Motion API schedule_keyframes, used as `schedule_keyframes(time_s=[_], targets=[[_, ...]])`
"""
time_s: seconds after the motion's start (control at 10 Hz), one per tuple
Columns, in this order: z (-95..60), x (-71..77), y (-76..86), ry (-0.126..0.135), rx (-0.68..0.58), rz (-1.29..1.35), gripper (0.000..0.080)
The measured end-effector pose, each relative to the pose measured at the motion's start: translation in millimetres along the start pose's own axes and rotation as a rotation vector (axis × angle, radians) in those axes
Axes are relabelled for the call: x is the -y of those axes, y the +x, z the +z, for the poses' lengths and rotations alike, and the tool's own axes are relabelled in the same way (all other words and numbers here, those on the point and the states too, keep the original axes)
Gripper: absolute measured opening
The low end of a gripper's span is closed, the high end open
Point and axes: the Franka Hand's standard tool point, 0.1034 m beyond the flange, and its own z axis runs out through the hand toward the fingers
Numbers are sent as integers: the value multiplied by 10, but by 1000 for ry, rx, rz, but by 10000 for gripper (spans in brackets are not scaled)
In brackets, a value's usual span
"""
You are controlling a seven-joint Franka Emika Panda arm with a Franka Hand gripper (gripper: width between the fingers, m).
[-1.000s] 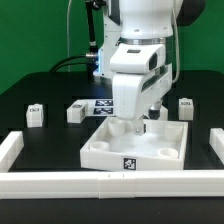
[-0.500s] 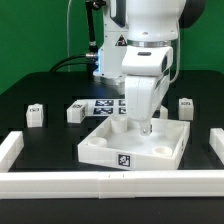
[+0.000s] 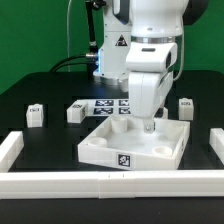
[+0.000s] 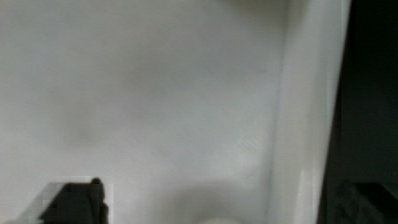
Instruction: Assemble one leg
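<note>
Gripper [image 3: 150, 128] spread wide, over white panel [image 3: 105, 150], leg [image 3: 186, 106] untouched

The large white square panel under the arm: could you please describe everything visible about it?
The white panel looks like matt plastic, square, with a raised rim and round recesses at its corners. A black-and-white marker tag sits on its camera-facing edge. It lies flat on the black table, slightly skewed. The open jaws straddle its far rim; whether they touch it cannot be told.
</note>
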Motion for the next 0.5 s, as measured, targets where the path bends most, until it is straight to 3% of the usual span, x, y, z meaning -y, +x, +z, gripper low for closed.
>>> schedule_keyframes(time_s=[0.2,0.5], targets=[[101,-3,-98,17,3,18,650],[116,10,-110,21,4,22,650]])
